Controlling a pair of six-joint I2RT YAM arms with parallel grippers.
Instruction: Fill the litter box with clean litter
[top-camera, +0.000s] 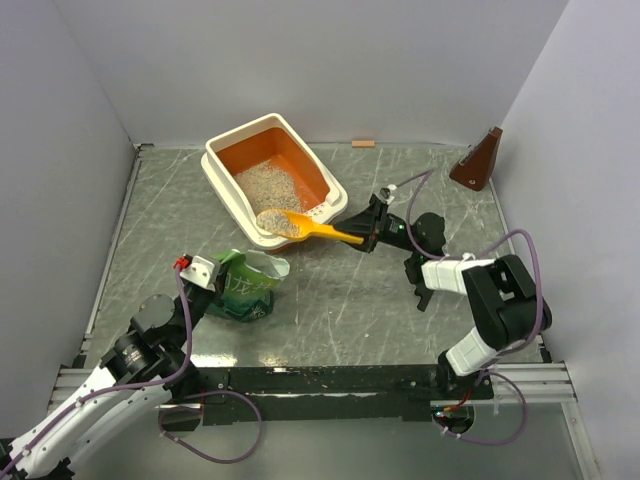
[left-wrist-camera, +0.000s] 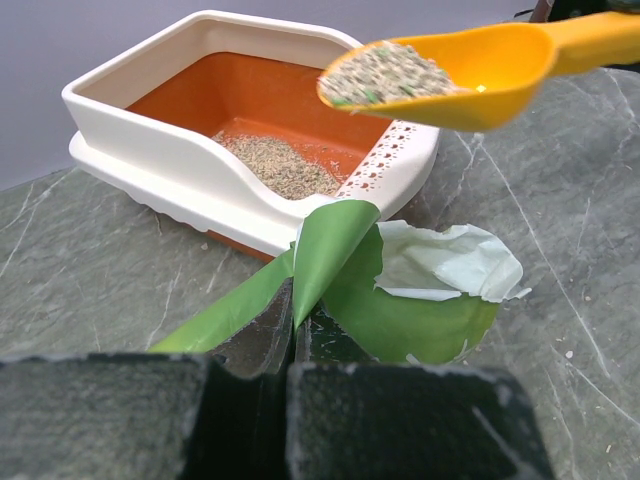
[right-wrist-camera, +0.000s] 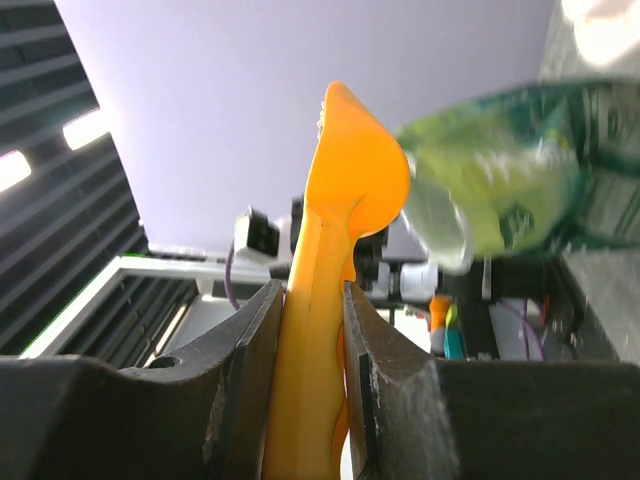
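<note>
Top: right gripper (top-camera: 365, 238) clamps scoop (top-camera: 312, 230), loaded bowl over near edge of box (top-camera: 224, 188); litter (top-camera: 265, 183) patch inside.
Left wrist: left gripper (left-wrist-camera: 293, 325) pinched tight on bag (left-wrist-camera: 400, 310) lip.
Right wrist: jaws snug on scoop handle, no gap. We'd carry scoop past rim, then roll wrist slowly.

From my right gripper (right-wrist-camera: 309, 295), the scoop (right-wrist-camera: 345, 170) shows edge-on, so the inside of its bowl is hidden, and its handle runs off the bottom edge between my fingers (right-wrist-camera: 250, 350). Beyond its tip the green bag (right-wrist-camera: 490, 180) is only a blur. Ahead of my left gripper (left-wrist-camera: 296, 335), the scoop's handle is cut by the right edge.
</note>
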